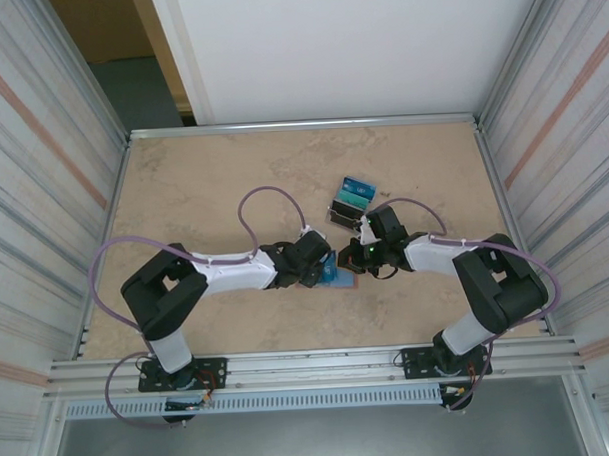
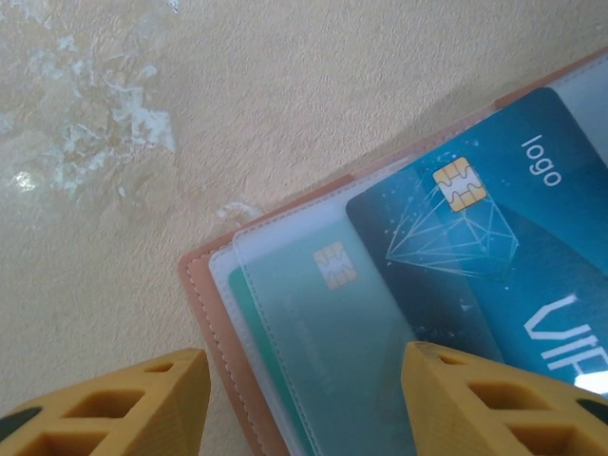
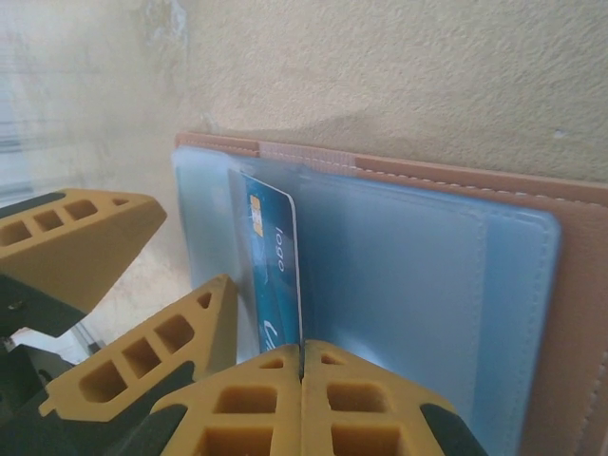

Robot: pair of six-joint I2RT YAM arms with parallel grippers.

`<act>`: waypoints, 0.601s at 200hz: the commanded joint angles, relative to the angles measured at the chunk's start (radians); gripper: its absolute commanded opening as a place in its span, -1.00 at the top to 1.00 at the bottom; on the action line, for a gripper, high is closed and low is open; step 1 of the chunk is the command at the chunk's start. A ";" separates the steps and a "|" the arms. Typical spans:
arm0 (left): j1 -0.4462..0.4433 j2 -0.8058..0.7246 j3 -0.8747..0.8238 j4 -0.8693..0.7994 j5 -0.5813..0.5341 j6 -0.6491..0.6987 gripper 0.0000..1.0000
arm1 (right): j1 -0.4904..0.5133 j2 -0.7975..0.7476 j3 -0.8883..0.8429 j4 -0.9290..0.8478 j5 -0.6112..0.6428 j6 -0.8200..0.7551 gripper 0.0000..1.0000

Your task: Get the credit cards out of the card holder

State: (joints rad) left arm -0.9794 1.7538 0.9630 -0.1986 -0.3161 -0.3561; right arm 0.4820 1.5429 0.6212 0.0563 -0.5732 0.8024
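Cards: two show in the open holder (image 1: 342,281) near the middle of the counter (image 1: 203,182), between my two wrists.
Left arm (image 1: 231,273): reaches from the near left corner toward the middle, its white link low over the counter.
Left jaws: released. My left fingers (image 2: 123,404) stand well apart with nothing gripped between them, over one corner of the holder. I cannot tell whether they touch it.
Holder (image 2: 202,313): lies flat and open on the counter, with a salmon-pink rim outside and clear sleeves (image 2: 285,228) inside. In the right wrist view the inside looks pale blue under the plastic.
Teal card (image 2: 323,332): tucked under a clear sleeve, dimmed by the plastic, with its gold chip showing through.
Blue card (image 2: 494,256): darker and sharper than the teal one, just to its right and overlapping it. It bears a gold chip, a line-drawn diamond and the word "logo".
Right jaws: clenched. My right fingers (image 3: 247,408) are pressed tip to tip on the holder. One edge of the blue card (image 3: 271,275) runs straight down to the seam between them. I cannot tell whether they pinch that card or only bear on it.
Stand (image 1: 351,201): small, with a blue card and a teal card in it, set on the counter just beyond the holder, near my right wrist.
Right arm (image 1: 440,253): comes in from the near right corner, elbow bent, with the wrist turned in toward the holder.
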 commanded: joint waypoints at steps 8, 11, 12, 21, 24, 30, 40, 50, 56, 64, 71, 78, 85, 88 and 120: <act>-0.002 0.033 0.013 -0.040 -0.012 -0.013 -0.13 | -0.008 -0.026 -0.038 0.087 -0.059 0.041 0.87; -0.002 0.033 0.013 -0.040 -0.011 -0.014 -0.13 | -0.008 -0.025 -0.040 0.096 -0.064 0.045 0.84; -0.002 0.032 0.012 -0.040 -0.011 -0.014 -0.13 | -0.008 -0.025 -0.042 0.100 -0.065 0.046 0.83; -0.002 0.034 0.010 -0.037 -0.007 -0.015 -0.13 | -0.008 -0.023 -0.053 0.141 -0.085 0.063 0.80; -0.003 0.034 0.010 -0.038 -0.006 -0.015 -0.13 | -0.007 -0.022 -0.056 0.150 -0.089 0.068 0.79; -0.003 0.034 0.009 -0.035 -0.002 -0.015 -0.13 | -0.009 -0.019 -0.060 0.164 -0.095 0.074 0.78; -0.003 0.035 0.008 -0.036 0.000 -0.017 -0.13 | -0.008 -0.015 -0.064 0.182 -0.100 0.080 0.70; -0.003 0.036 0.008 -0.033 0.004 -0.019 -0.12 | -0.006 -0.008 -0.066 0.193 -0.104 0.082 0.67; -0.002 0.038 0.008 -0.031 0.007 -0.018 -0.12 | -0.005 -0.003 -0.066 0.198 -0.105 0.084 0.67; -0.003 0.038 0.008 -0.028 0.009 -0.020 -0.11 | -0.003 0.005 -0.066 0.205 -0.106 0.084 0.67; -0.004 0.040 0.008 -0.027 0.010 -0.021 -0.11 | -0.002 0.011 -0.066 0.213 -0.106 0.086 0.67; -0.004 0.040 0.008 -0.026 0.012 -0.021 -0.11 | 0.000 0.019 -0.066 0.219 -0.109 0.089 0.66; -0.004 0.039 0.008 -0.025 0.013 -0.022 -0.11 | 0.000 0.027 -0.064 0.224 -0.108 0.090 0.67; -0.004 0.039 0.008 -0.024 0.013 -0.022 -0.11 | 0.003 0.030 -0.064 0.227 -0.108 0.091 0.67; -0.004 0.038 0.007 -0.023 0.015 -0.027 -0.09 | 0.020 0.071 -0.050 0.239 -0.094 0.093 0.67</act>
State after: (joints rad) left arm -0.9794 1.7584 0.9668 -0.1963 -0.3103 -0.3702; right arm 0.4862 1.5806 0.5652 0.2680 -0.6567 0.8825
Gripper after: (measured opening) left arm 0.550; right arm 0.165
